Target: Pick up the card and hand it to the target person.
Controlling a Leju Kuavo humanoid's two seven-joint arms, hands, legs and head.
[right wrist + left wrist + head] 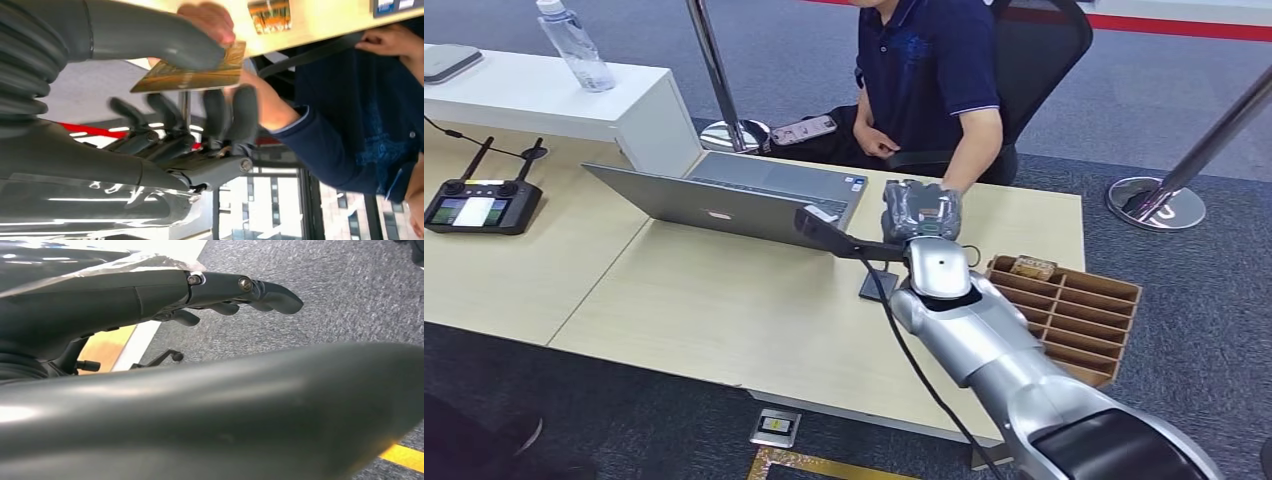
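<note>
My right hand (921, 212) is raised over the far edge of the surface (724, 300), just in front of the seated person (929, 70), and pinches the card (192, 76) between thumb and fingers. The person's hand (207, 21) touches the card's far end, so the card is held at both ends, clear of the surface. My left hand (150, 295) hangs over the carpet, fingers loosely extended, holding nothing; a slotted wooden tray (1074, 305) sits beside my right arm.

In the head view the right hand (921, 212) hides the card and the person's (929, 70) fingers.
</note>
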